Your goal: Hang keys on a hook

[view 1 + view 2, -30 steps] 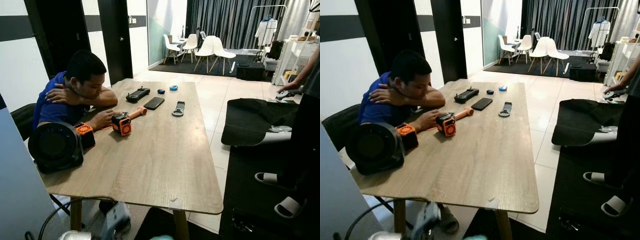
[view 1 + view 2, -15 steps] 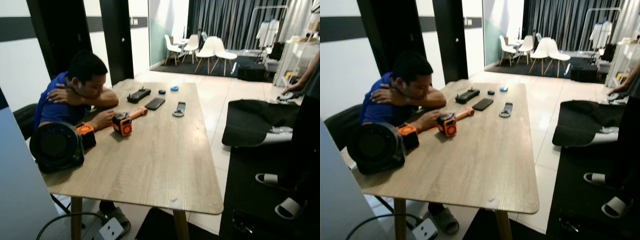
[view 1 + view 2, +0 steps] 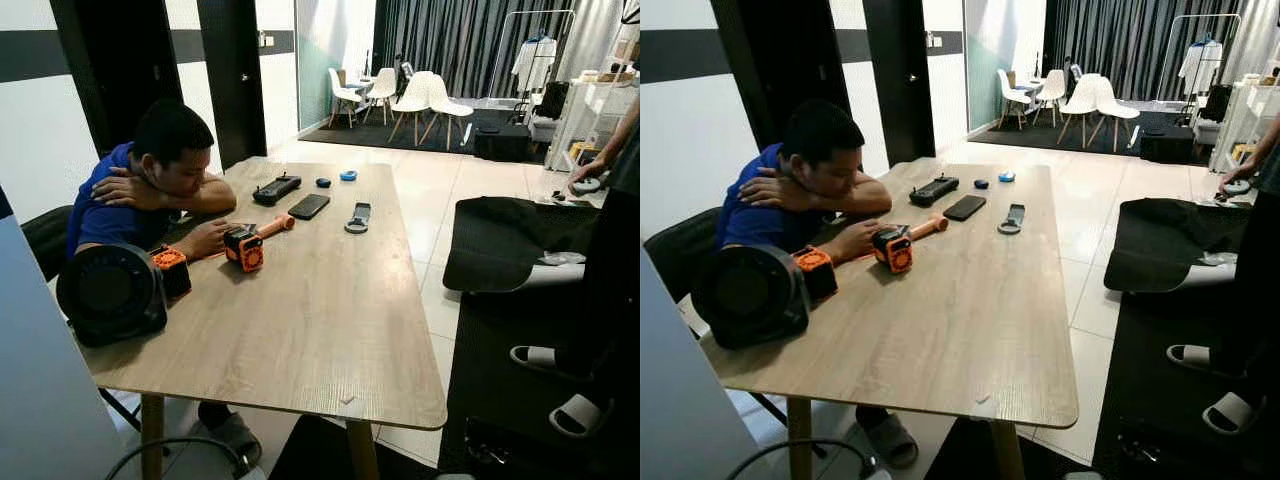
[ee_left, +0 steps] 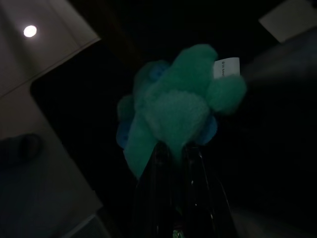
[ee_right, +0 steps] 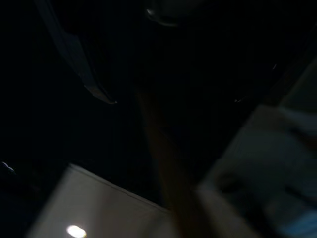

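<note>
Left gripper (image 4: 174, 148) fingers pinch green plush keychain (image 4: 173, 106), hanging beyond fingertips.

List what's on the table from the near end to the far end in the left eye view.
Round black speaker → orange and black tool → grey ring-shaped object → black phone → black controller → blue disc.

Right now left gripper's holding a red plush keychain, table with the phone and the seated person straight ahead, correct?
Not quite: the plush is green with blue patches, not red, as the left wrist view shows, pinched in the left gripper. The rest stands: in the left eye view the table lies ahead with the phone on it and a person seated at it.
</note>
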{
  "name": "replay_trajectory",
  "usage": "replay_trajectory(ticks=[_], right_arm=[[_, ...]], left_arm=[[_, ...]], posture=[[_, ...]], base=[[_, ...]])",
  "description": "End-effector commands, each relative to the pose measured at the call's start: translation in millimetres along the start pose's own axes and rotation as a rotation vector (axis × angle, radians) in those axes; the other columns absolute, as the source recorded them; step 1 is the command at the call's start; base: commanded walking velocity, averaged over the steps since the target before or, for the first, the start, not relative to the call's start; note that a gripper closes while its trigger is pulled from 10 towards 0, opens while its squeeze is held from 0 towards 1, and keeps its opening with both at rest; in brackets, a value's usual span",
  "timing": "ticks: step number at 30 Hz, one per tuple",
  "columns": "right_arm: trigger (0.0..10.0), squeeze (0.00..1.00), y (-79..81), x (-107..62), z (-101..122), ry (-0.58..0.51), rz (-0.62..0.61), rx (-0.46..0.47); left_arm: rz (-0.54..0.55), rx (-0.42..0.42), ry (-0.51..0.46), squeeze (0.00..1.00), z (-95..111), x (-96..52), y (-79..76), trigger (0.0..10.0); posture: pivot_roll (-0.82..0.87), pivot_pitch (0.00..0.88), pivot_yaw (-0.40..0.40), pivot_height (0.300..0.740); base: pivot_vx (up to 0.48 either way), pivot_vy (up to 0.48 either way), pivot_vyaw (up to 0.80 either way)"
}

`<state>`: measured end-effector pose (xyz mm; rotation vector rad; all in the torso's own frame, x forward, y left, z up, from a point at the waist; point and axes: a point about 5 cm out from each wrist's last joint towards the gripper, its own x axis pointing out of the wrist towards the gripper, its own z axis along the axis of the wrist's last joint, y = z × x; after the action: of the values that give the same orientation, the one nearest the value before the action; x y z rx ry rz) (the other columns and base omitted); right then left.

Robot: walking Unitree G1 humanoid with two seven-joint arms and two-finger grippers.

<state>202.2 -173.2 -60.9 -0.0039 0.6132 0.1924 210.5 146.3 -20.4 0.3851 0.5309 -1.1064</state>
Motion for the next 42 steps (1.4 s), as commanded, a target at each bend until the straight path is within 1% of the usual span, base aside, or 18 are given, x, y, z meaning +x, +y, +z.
replay_trajectory(ticks=[1,4,8,9,12,13,20,21,22,23,24,25,30,34,37,38,39,42], right_arm=[[10.0,0.0,12.3,4.6,10.3,-0.049,0.096,-0.069],[10.0,0.0,23.5,7.7,17.5,-0.082,0.182,-0.111],[10.0,0.0,26.8,8.4,19.3,-0.09,0.206,-0.122],[10.0,0.82,39.4,10.1,22.5,-0.1,0.3,-0.174],[10.0,0.82,43.0,10.5,23.2,-0.101,0.328,-0.187],[10.0,1.0,45.5,10.5,23.7,-0.103,0.35,-0.193],[10.0,1.0,50.8,9.0,25.2,-0.127,0.415,-0.212],[10.0,0.92,52.5,8.4,25.1,-0.131,0.432,-0.217],[10.0,0.92,52.5,8.4,25.1,-0.131,0.432,-0.217],[10.0,0.23,55.7,7.5,24.6,-0.134,0.463,-0.21],[10.0,0.23,57.1,7.1,24.1,-0.134,0.476,-0.202],[10.0,0.01,57.7,6.9,23.9,-0.134,0.482,-0.196],[10.0,0.0,60.3,7.4,22.3,-0.119,0.504,-0.098],[10.0,0.0,64.7,7.5,21.8,-0.107,0.55,-0.056],[10.0,0.0,69.5,8.0,21.5,-0.087,0.601,0.017],[10.0,0.0,69.5,8.0,21.5,-0.087,0.601,0.017],[10.0,0.0,72.1,8.0,20.3,-0.066,0.633,0.056],[10.0,0.0,74.5,8.3,18.7,-0.038,0.661,0.102]], left_arm=[[-0.04,0.051,0.011,0.0,-1.1,-2.4,-1.5,0.0],[-0.069,0.093,0.013,0.0,-0.2,-1.3,-3.5,0.0],[-0.079,0.107,0.014,0.0,-0.1,-1.1,-4.1,0.0],[-0.108,0.126,0.011,0.0,0.3,0.4,-5.9,0.0],[-0.117,0.13,0.01,0.0,0.6,0.8,-6.4,0.0],[-0.126,0.135,0.008,0.0,0.8,1.2,-6.7,0.0],[-0.142,0.171,-0.007,0.0,3.8,1.8,-5.7,0.0],[-0.138,0.177,-0.01,0.0,4.8,2.1,-5.0,0.0],[-0.138,0.177,-0.01,0.0,4.8,2.1,-5.0,0.0],[-0.136,0.184,-0.016,0.0,6.0,2.5,-4.1,0.0],[-0.136,0.186,-0.019,0.0,6.4,2.7,-3.8,0.0],[-0.137,0.186,-0.02,0.0,6.5,2.8,-3.6,0.0],[-0.125,0.204,-0.049,0.0,12.1,5.2,-0.5,0.0],[-0.127,0.21,-0.07,0.0,16.8,7.2,0.8,0.0],[-0.133,0.225,-0.075,0.0,20.5,9.1,2.6,0.0],[-0.133,0.225,-0.075,0.0,20.5,9.1,2.6,0.0],[-0.135,0.235,-0.077,0.0,22.6,10.0,3.9,0.0],[-0.134,0.249,-0.079,0.0,25.1,11.0,6.0,0.0]], posture=[[0.05,0.028,0.021,0.74],[0.05,0.029,0.02,0.74],[0.05,0.029,0.02,0.74],[0.05,0.027,0.019,0.74],[0.05,0.027,0.019,0.74],[0.05,0.027,0.019,0.74],[0.06,0.027,0.017,0.74],[0.06,0.027,0.017,0.74],[0.06,0.027,0.017,0.74],[0.05,0.027,0.019,0.74],[0.05,0.027,0.019,0.74],[0.05,0.027,0.019,0.74],[0.05,0.028,0.02,0.74],[0.05,0.028,0.02,0.74],[0.05,0.029,0.021,0.74],[0.05,0.029,0.021,0.74],[0.05,0.029,0.022,0.74],[0.05,0.029,0.022,0.74]], base=[[0.0,0.0,0.0],[0.0,0.0,0.0],[0.0,0.0,0.0],[0.0,0.0,0.0],[0.0,0.0,0.0],[0.0,0.0,0.0],[0.0,0.0,0.0],[0.0,0.0,0.0],[0.0,0.0,0.0],[0.0,0.0,0.0],[0.0,0.0,0.0],[0.0,0.0,0.0],[0.0,0.0,0.0],[0.0,0.0,0.0],[0.0,0.0,0.0],[0.0,0.0,0.0],[0.0,0.0,0.0],[0.0,0.0,0.0]])
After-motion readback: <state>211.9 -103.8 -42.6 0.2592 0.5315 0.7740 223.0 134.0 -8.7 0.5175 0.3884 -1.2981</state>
